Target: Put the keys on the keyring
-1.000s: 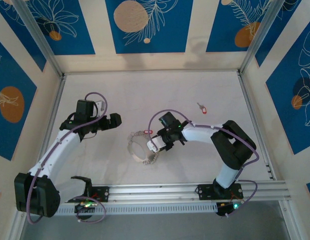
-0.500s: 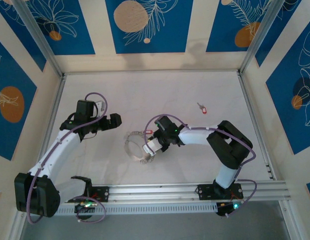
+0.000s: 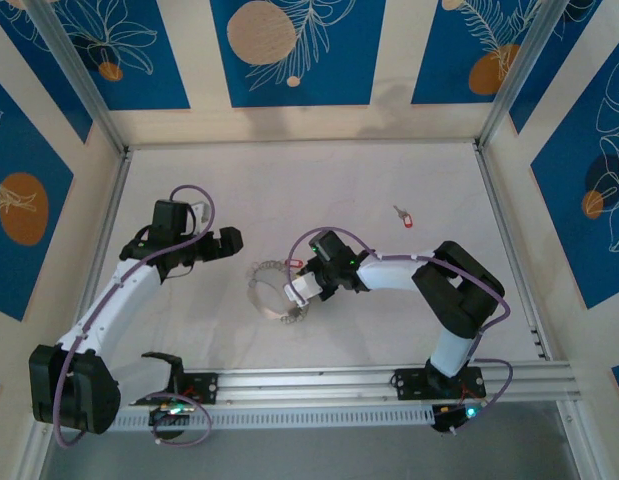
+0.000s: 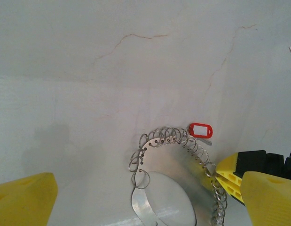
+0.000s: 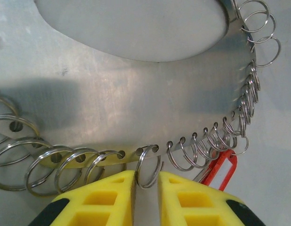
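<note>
We see the keyring (image 5: 136, 94) as a flat metal band with small split rings threaded through holes along its edge. It lies on the pale bench (image 3: 289, 190), a little left of the middle, between the two arms. One red key tag (image 4: 200, 130) hangs from a split ring on its far side. A second key (image 3: 402, 215), also red-tagged, lies loose on the bench well apart, toward the far right.

The right gripper (image 5: 146, 176) is down at the band's edge. Its yellow fingers (image 5: 121, 193) are drawn close and pinch a single split ring (both tips seem to touch it). The left gripper (image 3: 227, 241) hangs just left of the keyring with its fingers (image 4: 23, 200) spread wide, holding nothing.
</note>
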